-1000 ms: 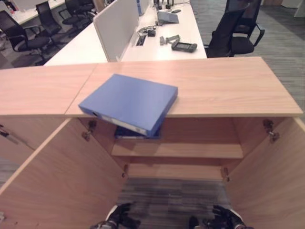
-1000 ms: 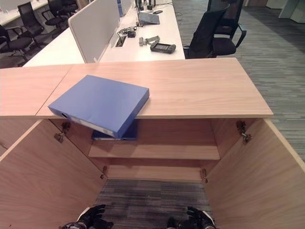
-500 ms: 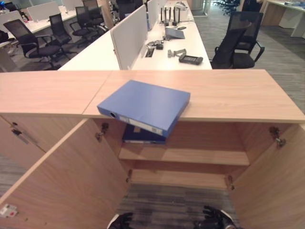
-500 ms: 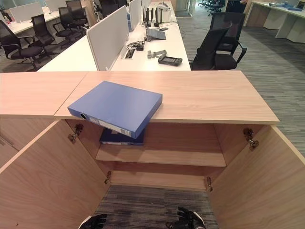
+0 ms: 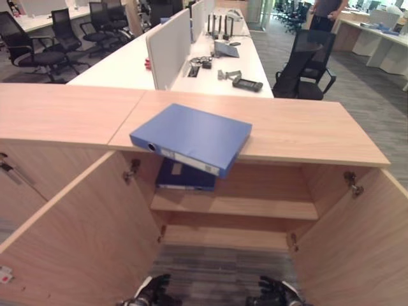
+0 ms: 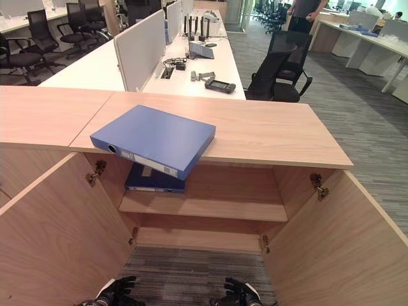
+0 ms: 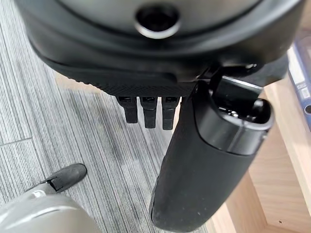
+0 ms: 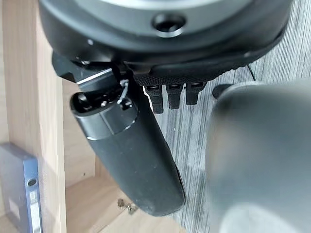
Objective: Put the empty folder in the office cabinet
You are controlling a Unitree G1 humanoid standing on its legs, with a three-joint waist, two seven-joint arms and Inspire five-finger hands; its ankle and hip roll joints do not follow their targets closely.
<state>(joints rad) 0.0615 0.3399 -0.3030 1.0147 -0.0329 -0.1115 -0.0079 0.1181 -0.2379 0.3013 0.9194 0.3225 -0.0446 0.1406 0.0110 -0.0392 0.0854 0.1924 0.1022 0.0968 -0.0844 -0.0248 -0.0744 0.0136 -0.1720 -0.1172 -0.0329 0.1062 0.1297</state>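
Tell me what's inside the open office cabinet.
In the office cabinet, a dark blue folder rests on the upper shelf, partly covered by the overhanging blue folder on top. The lower shelf looks bare; its rear is hidden.

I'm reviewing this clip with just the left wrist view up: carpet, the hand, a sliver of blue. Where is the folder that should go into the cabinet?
Observer: A blue folder lies flat on the cabinet top, with its spine end overhanging the front edge.
Operator: Is either hand on it?
Observer: No. The left hand and the right hand hang well apart from it, and hold nothing.
Operator: Is anything inside the cabinet?
Observer: A second, darker folder lies on the upper shelf, at its left end.
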